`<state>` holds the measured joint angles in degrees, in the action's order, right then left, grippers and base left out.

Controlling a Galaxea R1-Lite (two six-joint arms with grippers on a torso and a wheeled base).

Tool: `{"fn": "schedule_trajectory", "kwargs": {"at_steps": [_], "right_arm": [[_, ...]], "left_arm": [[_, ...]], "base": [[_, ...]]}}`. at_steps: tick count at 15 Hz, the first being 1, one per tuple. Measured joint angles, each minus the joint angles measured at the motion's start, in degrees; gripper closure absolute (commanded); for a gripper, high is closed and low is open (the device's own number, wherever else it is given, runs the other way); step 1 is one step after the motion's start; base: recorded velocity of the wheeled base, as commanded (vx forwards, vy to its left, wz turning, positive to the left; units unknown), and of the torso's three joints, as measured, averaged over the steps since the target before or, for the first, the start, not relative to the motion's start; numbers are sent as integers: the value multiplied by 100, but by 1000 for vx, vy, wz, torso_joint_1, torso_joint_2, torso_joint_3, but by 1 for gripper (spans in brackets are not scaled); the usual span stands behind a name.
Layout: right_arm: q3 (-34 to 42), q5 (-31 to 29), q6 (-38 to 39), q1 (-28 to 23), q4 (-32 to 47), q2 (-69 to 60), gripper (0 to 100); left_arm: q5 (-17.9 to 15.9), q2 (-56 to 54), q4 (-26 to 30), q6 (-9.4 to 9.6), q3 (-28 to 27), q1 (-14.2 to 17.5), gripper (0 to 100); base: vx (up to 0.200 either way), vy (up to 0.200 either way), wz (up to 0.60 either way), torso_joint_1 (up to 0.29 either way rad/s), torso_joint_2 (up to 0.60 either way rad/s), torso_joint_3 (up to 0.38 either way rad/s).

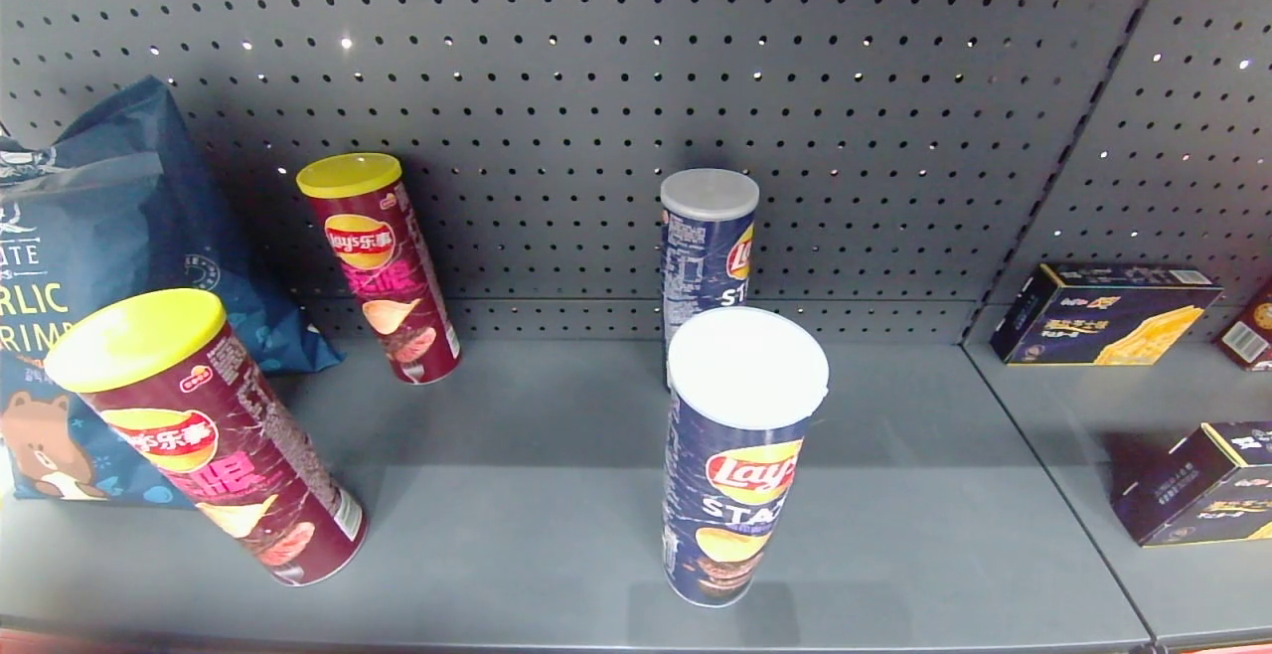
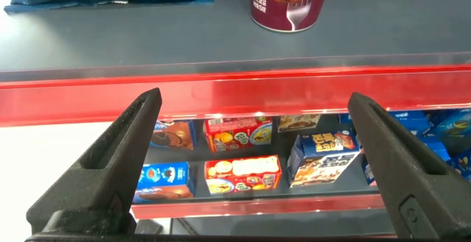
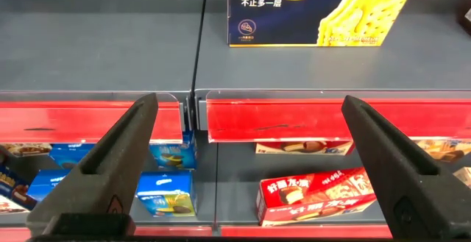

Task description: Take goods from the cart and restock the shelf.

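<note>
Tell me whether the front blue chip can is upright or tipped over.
Upright. The front blue can stands on its base on the shelf, with its white lid on top.

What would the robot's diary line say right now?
left gripper: open, empty | right gripper: open, empty | shelf: two red cans, two blue cans, standing

Oval logo badges mark the front red can [image 1: 214,435], rear red can [image 1: 383,271], front blue can [image 1: 740,475] and rear blue can [image 1: 706,246]; white capitals cross the bag [image 1: 109,237] at the left edge of the shelf [image 1: 537,455]; pale characters top a box [image 3: 316,10].
</note>
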<state>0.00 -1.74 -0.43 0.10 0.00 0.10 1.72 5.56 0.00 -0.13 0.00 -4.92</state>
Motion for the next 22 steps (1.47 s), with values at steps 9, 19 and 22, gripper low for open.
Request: {"fn": "schedule_trajectory", "kwargs": {"at_steps": [9,19,22], "right_arm": [[0,-2,0,-5,0,0,0],[0,-2,0,-5,0,0,0],[0,-2,0,-5,0,0,0]], "left_arm": [[6,-284,5,-5,0,589,0],[11,-474,2,-2,0,490,0],[5,-477,0,-7,0,492,0]], "base": [[0,0,0,0,0,0],[0,0,0,0,0,0],[0,0,0,0,0,0]]}}
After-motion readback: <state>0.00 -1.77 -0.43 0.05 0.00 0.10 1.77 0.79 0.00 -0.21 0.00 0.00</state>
